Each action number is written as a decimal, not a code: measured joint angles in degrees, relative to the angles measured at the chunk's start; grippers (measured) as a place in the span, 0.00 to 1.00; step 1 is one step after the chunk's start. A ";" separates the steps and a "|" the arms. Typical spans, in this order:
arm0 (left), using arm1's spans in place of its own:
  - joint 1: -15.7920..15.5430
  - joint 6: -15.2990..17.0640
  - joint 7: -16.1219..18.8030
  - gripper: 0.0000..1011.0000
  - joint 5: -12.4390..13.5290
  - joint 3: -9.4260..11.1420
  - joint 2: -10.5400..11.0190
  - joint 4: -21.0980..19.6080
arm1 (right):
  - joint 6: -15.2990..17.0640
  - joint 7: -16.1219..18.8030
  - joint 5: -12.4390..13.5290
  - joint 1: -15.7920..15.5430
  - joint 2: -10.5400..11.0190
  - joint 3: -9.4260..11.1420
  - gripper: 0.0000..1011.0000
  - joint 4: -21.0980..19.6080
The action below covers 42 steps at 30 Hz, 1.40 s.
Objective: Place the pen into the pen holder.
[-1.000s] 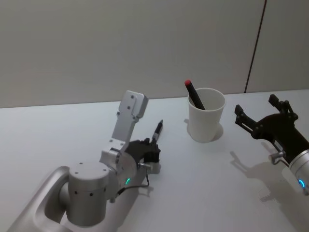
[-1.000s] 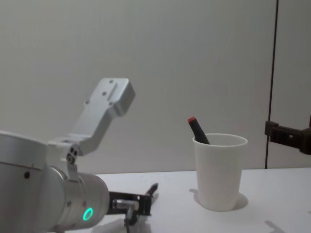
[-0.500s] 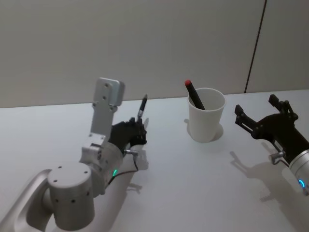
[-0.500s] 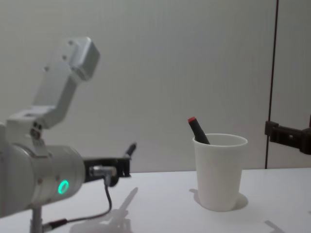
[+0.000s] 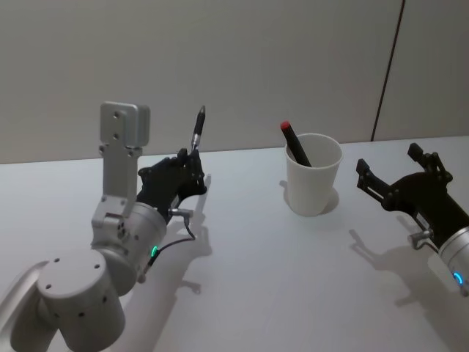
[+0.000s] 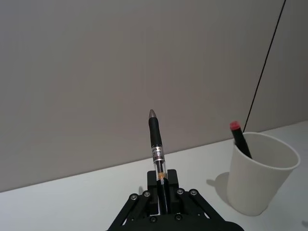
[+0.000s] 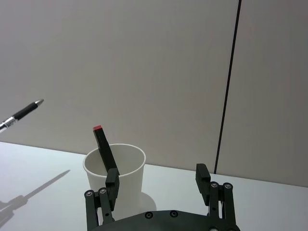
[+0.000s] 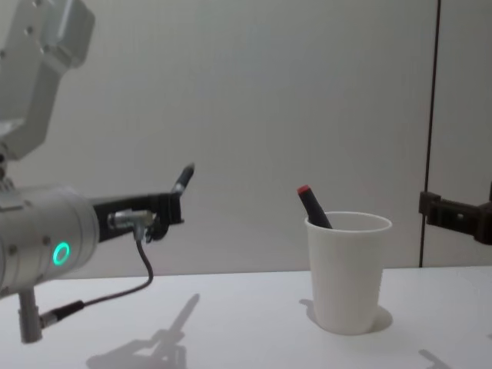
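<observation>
Left gripper (image 5: 192,165) above the table (image 5: 278,279), jaws clamped on the pen (image 5: 197,130) at its lower end, tip pointing up. Pen holder (image 5: 314,176) well apart to its right, red-capped marker (image 5: 294,144) inside. Right gripper (image 5: 388,160) near holder, jaws wide.

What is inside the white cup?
A black pen with a red tip leans inside the cup, poking above the rim. The cup's wall hides its lower part and the bottom. The left gripper holds a second pen in the air, outside.
</observation>
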 joint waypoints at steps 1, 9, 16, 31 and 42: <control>0.14 -0.92 -0.68 0.13 -0.32 -0.20 0.20 -0.23 | 0.00 0.00 0.00 0.00 0.00 0.00 0.99 0.00; 0.44 -6.02 -6.01 0.13 -2.29 -0.87 0.84 -0.52 | 0.00 0.00 0.00 0.00 0.00 0.00 0.99 0.00; 0.27 -9.57 -11.50 0.13 -4.35 -1.15 0.98 -0.05 | 0.00 0.00 0.00 0.00 0.00 0.00 0.99 0.00; -0.73 -14.24 -24.65 0.13 -9.55 -1.19 0.93 1.96 | 0.00 0.00 0.00 0.00 0.00 0.00 0.99 0.00; -1.74 -14.64 -34.51 0.13 -12.13 -0.48 0.74 3.90 | 0.00 0.00 0.00 0.00 0.00 0.00 0.99 0.00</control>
